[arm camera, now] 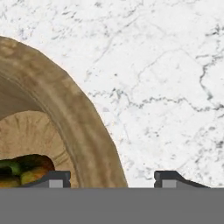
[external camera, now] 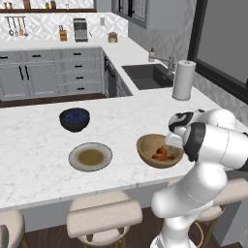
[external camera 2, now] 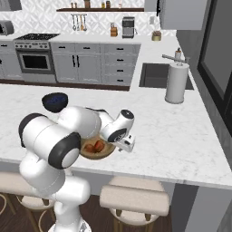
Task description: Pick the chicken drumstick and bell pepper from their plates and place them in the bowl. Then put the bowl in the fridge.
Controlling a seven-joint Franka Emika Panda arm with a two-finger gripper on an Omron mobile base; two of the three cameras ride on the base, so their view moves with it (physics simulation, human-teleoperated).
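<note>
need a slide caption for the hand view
Open gripper straddling the wooden bowl's rim, one fingertip over the food inside, the other over the marble counter.

Matt grained wooden bowl [arm camera: 65, 113]; polished white veined marble counter [arm camera: 166, 78]; glossy dark blue bowl [external camera: 74, 119].

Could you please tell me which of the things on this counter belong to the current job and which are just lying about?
Part of the job:
- wooden bowl, with red-orange food inside; which piece is which I cannot tell
- plate, bare
- gripper, its tips astride the bowl's rim

Just lying about:
- dark blue bowl
- paper towel roll
- sink
</note>
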